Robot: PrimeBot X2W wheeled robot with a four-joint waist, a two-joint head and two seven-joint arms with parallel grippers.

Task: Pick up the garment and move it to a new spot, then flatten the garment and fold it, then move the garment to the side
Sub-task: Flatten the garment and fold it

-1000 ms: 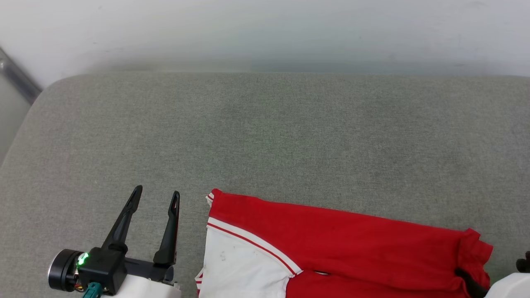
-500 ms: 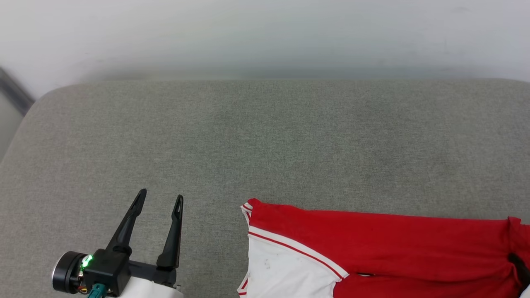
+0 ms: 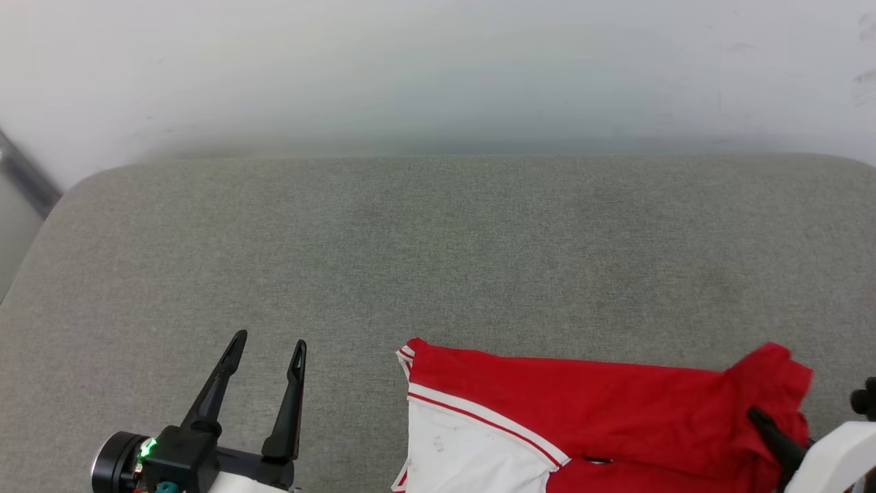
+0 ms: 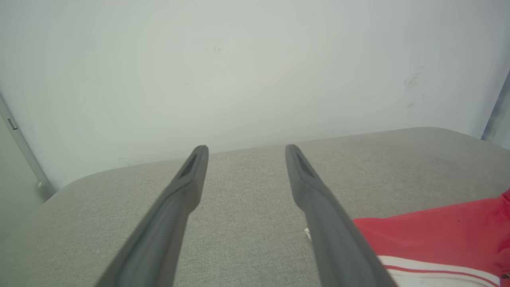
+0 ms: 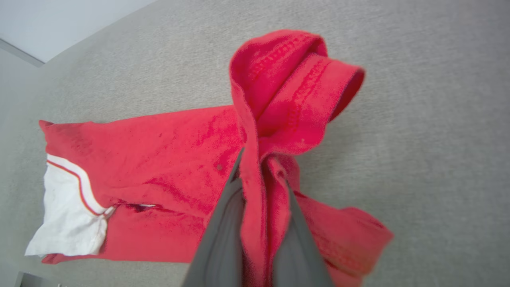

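The garment (image 3: 582,404), red with a white sleeve and red-and-white trim, lies spread on the grey cushion (image 3: 438,260) at the lower right; it also shows in the left wrist view (image 4: 438,227). My right gripper (image 5: 261,175) is shut on the garment's (image 5: 167,159) right end, and the pinched red hem stands bunched above the fingers. In the head view, one dark finger of the right gripper (image 3: 759,419) reaches into that raised fold. My left gripper (image 3: 269,338) hovers open over bare cushion left of the sleeve, holding nothing. Its spread fingers (image 4: 246,147) point at the wall.
A white wall (image 3: 438,68) rises right behind the cushion's back edge. A grey metal rail (image 3: 27,178) runs down at the far left, beside the cushion's rounded corner. Bare grey fabric stretches beyond and left of the garment.
The garment has slid to the right, away from my left gripper, and its right end is now lifted and bunched in my right gripper. The head view has also tilted a little.
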